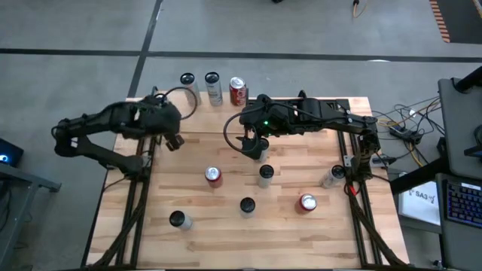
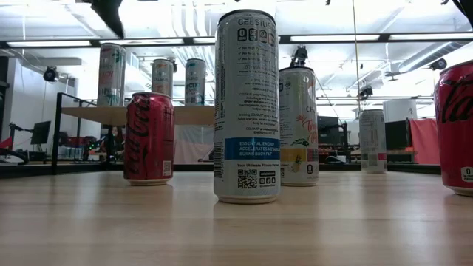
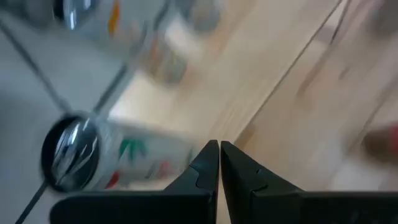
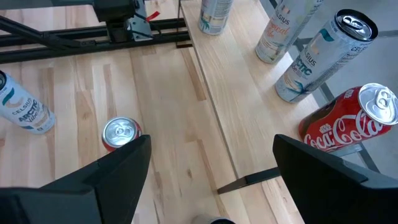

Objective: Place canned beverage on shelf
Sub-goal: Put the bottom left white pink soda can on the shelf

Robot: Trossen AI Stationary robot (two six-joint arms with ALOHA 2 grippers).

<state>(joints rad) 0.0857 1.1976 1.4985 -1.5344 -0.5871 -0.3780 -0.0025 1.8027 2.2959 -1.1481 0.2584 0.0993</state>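
1. Upper centre of the high view: right gripper [image 1: 256,147] hangs empty, fingers spread, below the shelf [image 1: 331,105] holding a red can [image 1: 238,91].
2. Low view: desk [image 2: 236,229] cans await pickup.
3. Left wrist view: left gripper [image 3: 219,163] fingers closed, empty.
4. Right wrist view: shelf at right.

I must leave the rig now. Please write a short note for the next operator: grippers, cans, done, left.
Left gripper: shut, empty, near the shelf's left end.
Right gripper: open, empty, by the shelf's front edge.
Done: four cans stand on the shelf, one of them the Coca-Cola can.
Left: at least six cans on the table, for example the red can.
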